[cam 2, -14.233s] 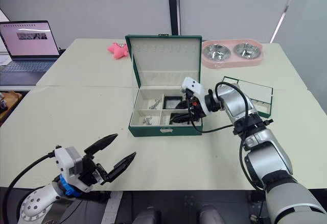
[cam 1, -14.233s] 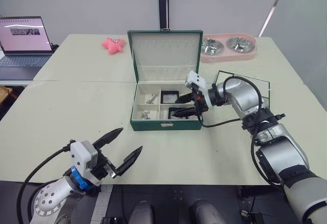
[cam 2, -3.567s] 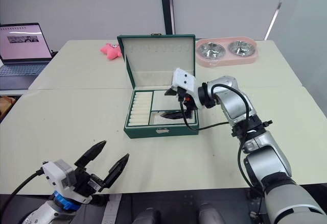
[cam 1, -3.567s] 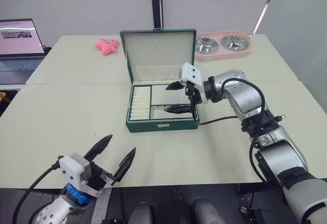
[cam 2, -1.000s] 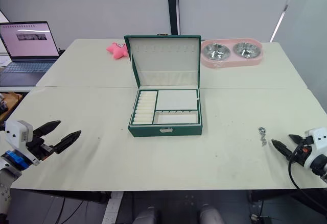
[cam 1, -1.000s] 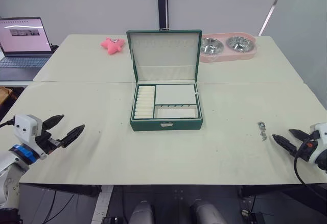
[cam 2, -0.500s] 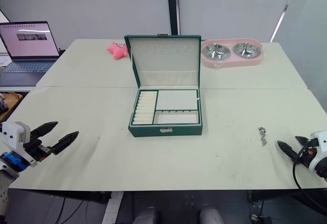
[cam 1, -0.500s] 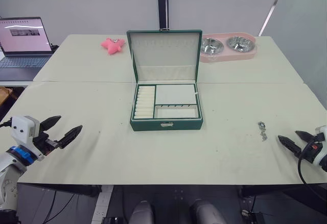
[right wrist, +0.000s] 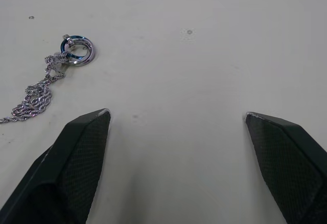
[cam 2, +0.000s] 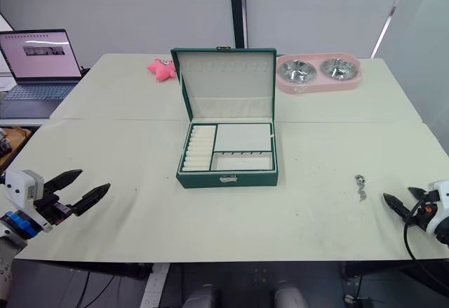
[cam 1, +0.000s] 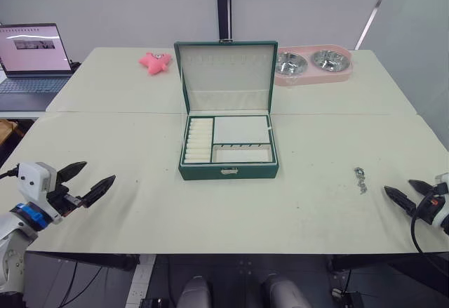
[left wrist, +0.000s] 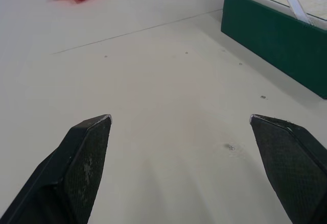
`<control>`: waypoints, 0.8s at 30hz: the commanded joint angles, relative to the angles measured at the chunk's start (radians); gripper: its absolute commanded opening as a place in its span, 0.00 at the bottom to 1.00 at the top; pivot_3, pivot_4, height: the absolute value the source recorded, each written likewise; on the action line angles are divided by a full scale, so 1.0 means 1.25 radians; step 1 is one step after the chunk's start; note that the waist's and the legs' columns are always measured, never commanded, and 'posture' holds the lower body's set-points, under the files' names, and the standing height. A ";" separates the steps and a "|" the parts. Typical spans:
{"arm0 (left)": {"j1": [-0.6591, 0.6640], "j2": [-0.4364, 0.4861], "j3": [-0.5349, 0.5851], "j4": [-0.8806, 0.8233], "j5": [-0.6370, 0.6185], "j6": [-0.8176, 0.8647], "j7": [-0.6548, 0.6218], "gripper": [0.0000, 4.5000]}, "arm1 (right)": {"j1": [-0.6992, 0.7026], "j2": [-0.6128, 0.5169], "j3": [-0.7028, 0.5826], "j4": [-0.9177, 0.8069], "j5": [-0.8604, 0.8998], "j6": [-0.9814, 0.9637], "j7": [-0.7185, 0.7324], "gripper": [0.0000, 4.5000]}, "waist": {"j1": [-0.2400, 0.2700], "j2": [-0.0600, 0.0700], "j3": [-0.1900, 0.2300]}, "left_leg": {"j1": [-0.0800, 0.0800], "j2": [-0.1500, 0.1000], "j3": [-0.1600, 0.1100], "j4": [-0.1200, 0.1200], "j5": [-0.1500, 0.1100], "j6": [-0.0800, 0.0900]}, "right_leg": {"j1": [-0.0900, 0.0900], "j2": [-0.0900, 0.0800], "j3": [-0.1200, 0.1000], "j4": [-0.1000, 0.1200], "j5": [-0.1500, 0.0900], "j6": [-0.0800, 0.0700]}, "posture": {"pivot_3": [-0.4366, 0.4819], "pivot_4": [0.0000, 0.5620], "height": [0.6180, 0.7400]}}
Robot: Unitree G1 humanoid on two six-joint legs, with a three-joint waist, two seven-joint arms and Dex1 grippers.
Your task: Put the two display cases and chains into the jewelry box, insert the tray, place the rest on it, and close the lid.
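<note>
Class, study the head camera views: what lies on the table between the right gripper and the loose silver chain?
Nothing: in the left eye view, bare table separates the open right gripper from the chain. The right wrist view shows the same.

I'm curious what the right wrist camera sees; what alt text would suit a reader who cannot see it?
A short silver link chain ending in a small ring lies on the pale table, apart from the robot's right hand. The hand's two black fingers are spread wide open and hold nothing.
</note>
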 commanded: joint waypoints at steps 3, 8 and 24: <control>0.015 -0.024 0.013 -0.116 -0.032 -0.021 -0.021 1.00 | -0.026 -0.025 -0.013 -0.026 0.017 -0.005 0.016 0.99 | 0.000 0.000 0.000 | 0.000 0.000 0.000 0.000 0.000 0.000 | 0.000 0.000 0.000 0.000 0.000 0.000 | 0.48 0.27 1.00; 0.042 -0.061 -0.037 -0.254 -0.052 0.018 -0.022 1.00 | -0.033 -0.024 -0.010 -0.073 0.029 0.016 0.030 0.99 | 0.001 0.000 0.000 | 0.000 0.000 0.000 0.000 0.000 0.000 | 0.001 0.000 0.000 0.000 0.000 0.000 | 0.48 0.27 1.00; 0.120 -0.110 -0.201 -0.450 -0.051 0.036 -0.088 1.00 | 0.055 0.042 0.024 -0.320 0.044 0.128 -0.029 0.99 | 0.002 0.000 0.000 | 0.001 0.000 -0.001 0.000 0.000 0.000 | 0.002 0.000 0.000 0.000 0.000 0.000 | 0.48 0.27 1.00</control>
